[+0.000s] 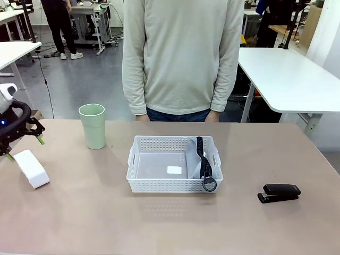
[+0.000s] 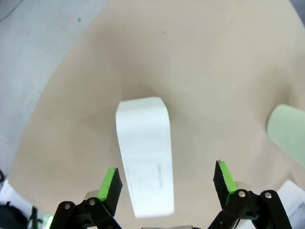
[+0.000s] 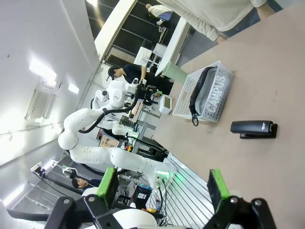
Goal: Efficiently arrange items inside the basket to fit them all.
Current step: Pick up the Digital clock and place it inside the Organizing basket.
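The left claw (image 2: 167,179) hangs over the white box (image 2: 145,152) at the left edge of the front view, jaws wide apart and holding nothing. In its wrist view the box runs lengthwise up the middle of the frame and sits nearer the left finger than the right.

The step in hand looks like picking up this box. To do it well, centre the claw so both pads meet the long sides evenly, come straight down and close across the narrow width near mid-length. Then lay it flat in the bare left part of the basket (image 1: 172,186).

The right claw (image 3: 162,183) is also spread and empty, well above the worktop (image 1: 159,228).

The box is smooth, matte and round-cornered, so it may slip under a skewed grip. The basket, in the middle of the front view, is stiff white plastic with lattice walls. The grey pouch (image 1: 192,155) already stands on edge against its right wall – soft cloth, black zip uppermost, ring hanging over the front rim. The black stapler (image 1: 280,192) lies at lower right, hard and glossy. The pale green cup (image 1: 93,126) stands upright left of the basket – tapered and smooth
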Tool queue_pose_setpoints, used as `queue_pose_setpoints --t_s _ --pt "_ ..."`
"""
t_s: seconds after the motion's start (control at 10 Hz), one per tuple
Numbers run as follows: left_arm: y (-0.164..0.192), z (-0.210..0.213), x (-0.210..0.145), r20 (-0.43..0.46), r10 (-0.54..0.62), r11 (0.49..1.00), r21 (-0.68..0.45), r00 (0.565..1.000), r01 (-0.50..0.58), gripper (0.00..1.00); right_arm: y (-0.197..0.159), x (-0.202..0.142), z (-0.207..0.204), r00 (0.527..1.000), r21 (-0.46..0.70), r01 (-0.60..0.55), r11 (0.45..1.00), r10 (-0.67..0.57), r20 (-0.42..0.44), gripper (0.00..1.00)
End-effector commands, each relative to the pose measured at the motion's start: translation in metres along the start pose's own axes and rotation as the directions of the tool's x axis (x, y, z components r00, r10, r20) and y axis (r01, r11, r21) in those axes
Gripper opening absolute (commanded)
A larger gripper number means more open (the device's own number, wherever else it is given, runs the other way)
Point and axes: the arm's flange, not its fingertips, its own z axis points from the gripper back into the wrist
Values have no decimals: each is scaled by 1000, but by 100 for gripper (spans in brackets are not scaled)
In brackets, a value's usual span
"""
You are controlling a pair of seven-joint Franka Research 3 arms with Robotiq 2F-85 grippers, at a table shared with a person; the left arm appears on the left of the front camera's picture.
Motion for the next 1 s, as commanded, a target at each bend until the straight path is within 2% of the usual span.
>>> queue_pose_setpoints --t_s 0.0,0.3,0.9 --pt "4 -27 -1 12 60 995 77 998 -60 100 2 2 0 1000 11 -29 1000 29 10 100" --pt "0 -47 0 -27 93 988 124 995 -89 100 2 2 0 1000 11 -29 1000 29 10 100" --pt "-4 -60 -3 -21 114 984 144 993 -109 100 2 2 0 1000 11 -29 1000 29 10 100"
